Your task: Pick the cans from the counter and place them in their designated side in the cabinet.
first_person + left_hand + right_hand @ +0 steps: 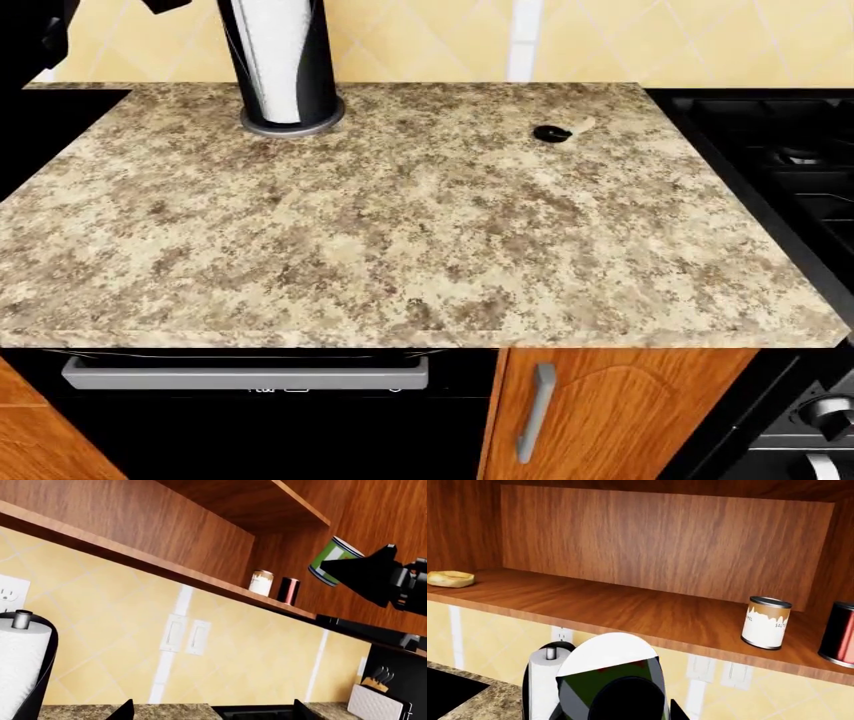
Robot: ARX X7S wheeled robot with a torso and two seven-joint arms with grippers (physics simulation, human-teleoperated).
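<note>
The right gripper (363, 572) is up in the air in front of the open cabinet (647, 545), clamped around the green can (331, 560), which is tilted with its lid facing the cabinet opening. From the right wrist, that same green can (610, 680) fills the near foreground, held below the front edge of the shelf (627, 610). The white can (766, 622) stands upright on the shelf, toward its right end, just beside a dark red cylinder (839, 635). Far off at the shelf's left end lies a bread roll (450, 578). Down below, the counter (400, 230) carries the paper towel holder (280, 60) at its far side. The left gripper's fingers barely show, so I cannot tell its state.
</note>
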